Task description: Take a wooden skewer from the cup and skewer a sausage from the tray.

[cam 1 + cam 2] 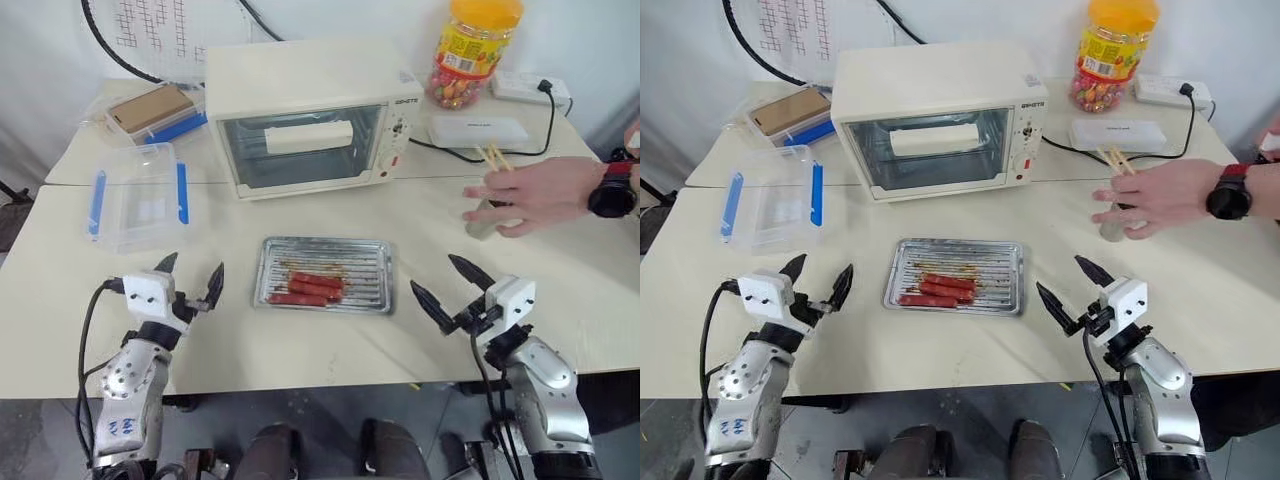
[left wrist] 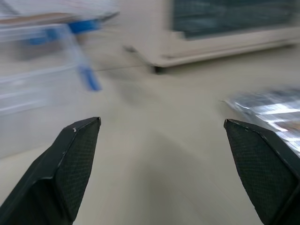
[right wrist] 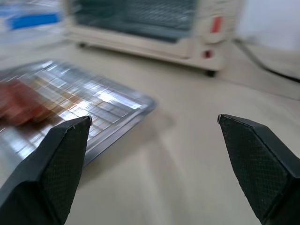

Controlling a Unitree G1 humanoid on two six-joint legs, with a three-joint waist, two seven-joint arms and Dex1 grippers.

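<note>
Left eye view showed both grippers, left [image 1: 190, 279] and right [image 1: 452, 281], spread wide and empty; skewers [image 1: 497, 157] (thin, likely brittle) suit a mid-shaft pinch.

A person's hand [image 1: 535, 195] seemingly hides most of the cup [image 1: 481, 224].

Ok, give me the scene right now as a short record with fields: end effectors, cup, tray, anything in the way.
left end effector: open, empty, over the table left of the tray
right end effector: open, empty, right of the tray
tray: centre of table, in front of the oven
sausages: several lying in the tray
cup: mostly covered by a person's hand
skewers: sticking up above the hand
</note>
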